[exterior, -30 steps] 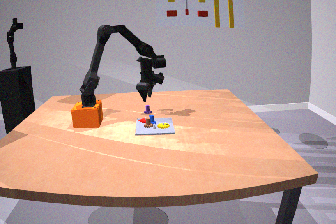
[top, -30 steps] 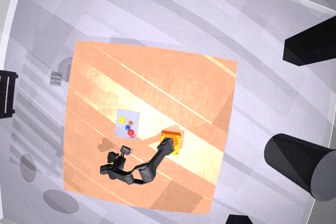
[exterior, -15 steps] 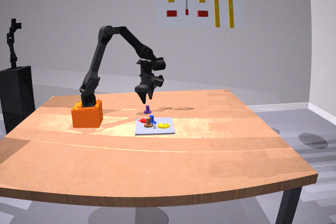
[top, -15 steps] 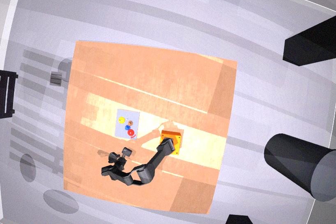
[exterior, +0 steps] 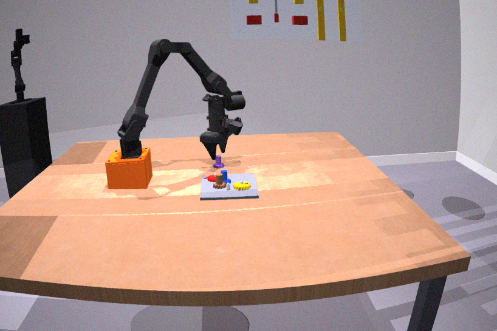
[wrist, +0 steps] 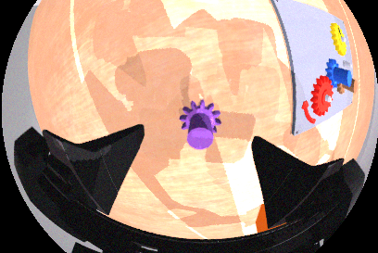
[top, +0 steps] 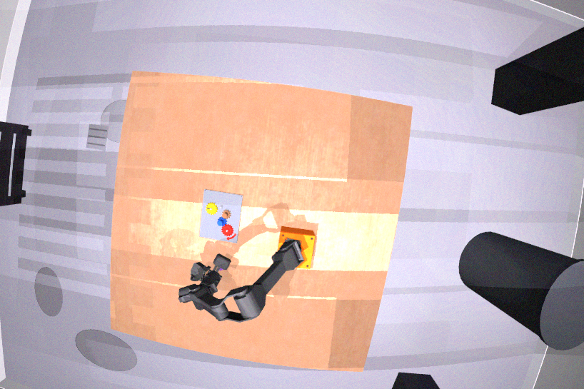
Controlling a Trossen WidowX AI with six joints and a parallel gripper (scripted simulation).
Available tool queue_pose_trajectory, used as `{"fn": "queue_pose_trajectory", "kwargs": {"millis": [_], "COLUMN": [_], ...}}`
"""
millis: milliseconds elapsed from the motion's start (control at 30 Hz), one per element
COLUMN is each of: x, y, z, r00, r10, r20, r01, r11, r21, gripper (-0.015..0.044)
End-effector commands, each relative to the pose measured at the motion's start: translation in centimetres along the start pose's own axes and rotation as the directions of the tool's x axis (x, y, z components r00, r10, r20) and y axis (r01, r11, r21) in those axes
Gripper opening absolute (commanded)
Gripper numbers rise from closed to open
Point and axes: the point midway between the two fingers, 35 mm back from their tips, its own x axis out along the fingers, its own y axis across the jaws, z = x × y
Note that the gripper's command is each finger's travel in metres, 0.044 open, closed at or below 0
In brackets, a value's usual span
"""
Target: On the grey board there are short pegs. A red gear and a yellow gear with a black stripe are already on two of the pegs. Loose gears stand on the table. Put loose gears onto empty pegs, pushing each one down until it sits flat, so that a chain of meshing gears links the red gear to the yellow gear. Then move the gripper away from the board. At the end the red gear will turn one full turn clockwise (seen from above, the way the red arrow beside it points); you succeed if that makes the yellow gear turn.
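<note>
A purple gear (exterior: 218,161) (wrist: 200,139) with a knob stands upright on the table, off the board. My gripper (exterior: 218,155) (wrist: 199,136) is open and empty, above the purple gear, which shows between its fingertips in the wrist view. On the grey board (top: 207,230) (exterior: 208,194) (wrist: 296,30) are the red gear (top: 228,228) (wrist: 321,95) and the yellow gear (top: 211,206) (exterior: 242,186) (wrist: 338,40). A blue gear (top: 221,221) (exterior: 224,175) (wrist: 342,76) sits beside the red one. A brown gear (top: 226,213) (exterior: 219,180) is beside the blue. A bare peg (exterior: 228,186) stands between brown and yellow.
The orange base (top: 307,248) (exterior: 127,175) of the arm stands on the wooden table (top: 283,139) (exterior: 281,238), to the board's right in the top view. The knobs of the blue and brown gears rise above the board. Shadows cross the table around the purple gear.
</note>
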Motion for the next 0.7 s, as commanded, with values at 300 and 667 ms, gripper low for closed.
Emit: {"fn": "queue_pose_trajectory", "kwargs": {"millis": [300,667], "x": [1.14,1.14], "y": [-0.08,-0.08], "z": [-0.19,-0.19], "r00": [1.000,1.000], "r10": [0.000,0.000], "r20": [-0.007,-0.007], "r01": [0.000,0.000], "r11": [1.000,1.000], "r21": [0.007,0.007], "gripper": [0.0387,0.0099]}}
